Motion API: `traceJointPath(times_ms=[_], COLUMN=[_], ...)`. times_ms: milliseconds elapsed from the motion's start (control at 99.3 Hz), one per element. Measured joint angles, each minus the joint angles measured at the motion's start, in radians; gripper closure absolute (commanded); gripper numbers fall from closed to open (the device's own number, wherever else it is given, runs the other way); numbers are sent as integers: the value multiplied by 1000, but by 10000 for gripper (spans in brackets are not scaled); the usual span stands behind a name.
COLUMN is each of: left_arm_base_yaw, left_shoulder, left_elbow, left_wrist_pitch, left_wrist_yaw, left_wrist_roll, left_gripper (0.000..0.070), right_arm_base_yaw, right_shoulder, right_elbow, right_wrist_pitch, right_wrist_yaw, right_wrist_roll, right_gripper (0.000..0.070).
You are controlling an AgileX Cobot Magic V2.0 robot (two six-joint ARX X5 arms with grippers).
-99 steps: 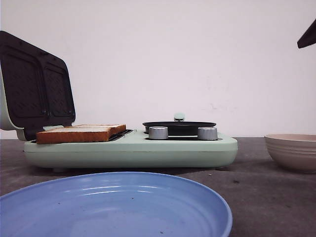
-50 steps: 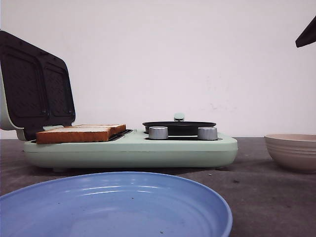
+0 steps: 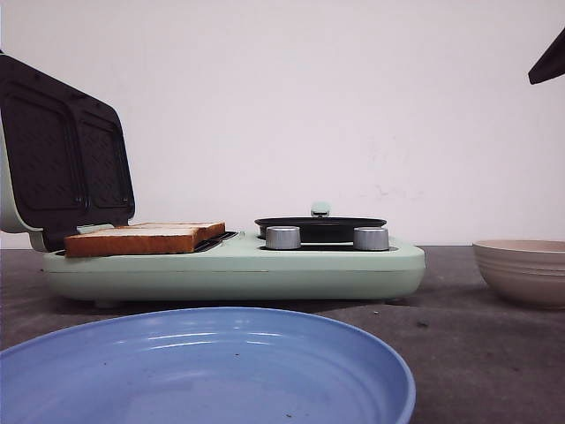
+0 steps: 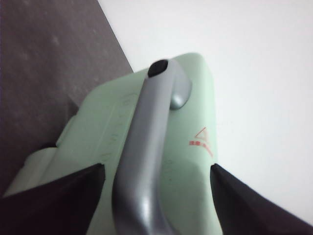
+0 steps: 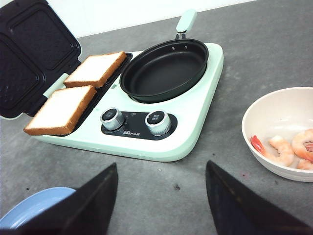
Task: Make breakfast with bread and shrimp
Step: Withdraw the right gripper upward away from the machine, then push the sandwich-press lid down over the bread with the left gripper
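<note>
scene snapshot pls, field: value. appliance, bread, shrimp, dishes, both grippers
appliance: mint green sandwich maker on the dark table, lid open and upright
bread: two slices side by side on the sandwich plate
pan: black frying pan, nothing in it
knobs: two silver knobs on the front
shrimp: shrimp in the beige bowl, on the robot's right
plate: blue plate nearest the robot, nothing on it
left gripper: open, fingers either side of the grey lid handle
right gripper: open, above the table, holds nothing
</note>
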Motion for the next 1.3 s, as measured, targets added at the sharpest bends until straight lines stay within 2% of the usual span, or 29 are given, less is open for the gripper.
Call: traceJointPath(times_ms=[81, 212, 363, 594, 776, 957, 1108, 1199, 1299], left_arm_base_yaw=[-8, -18, -27, -81, -246, -485, -650, -711, -745], left_shoulder=[16, 18, 21, 16, 1, 32, 130, 195, 235], left_elbow=[0, 0, -1, -1, 10, 20, 32, 40, 49], left_wrist_pitch=[23, 35, 42, 48, 45, 10, 5, 21, 32], left_wrist_yaw=[2, -21, -24, -63, -175, -343, -479, -539, -581], left_wrist_roll=[-13, -19, -74, -48, 76, 278, 398, 449, 471], left_gripper=[455, 698, 696, 695, 694, 694, 694, 694, 694], right_arm_base_yaw=[0, 0, 0, 0, 0, 0, 0, 0, 0], right_shoulder=[0, 0, 0, 0, 0, 0, 0, 0, 0], right_elbow=[0, 0, 0, 0, 0, 0, 0, 0, 0], right_wrist_pitch=[0, 0, 0, 0, 0, -2, -11, -19, -26], right_wrist_yaw=[0, 0, 0, 0, 0, 0, 0, 0, 0], right_wrist_roll=[0, 0, 0, 0, 0, 1, 1, 1, 1], right_gripper=[364, 364, 364, 364, 364, 364, 364, 364, 364])
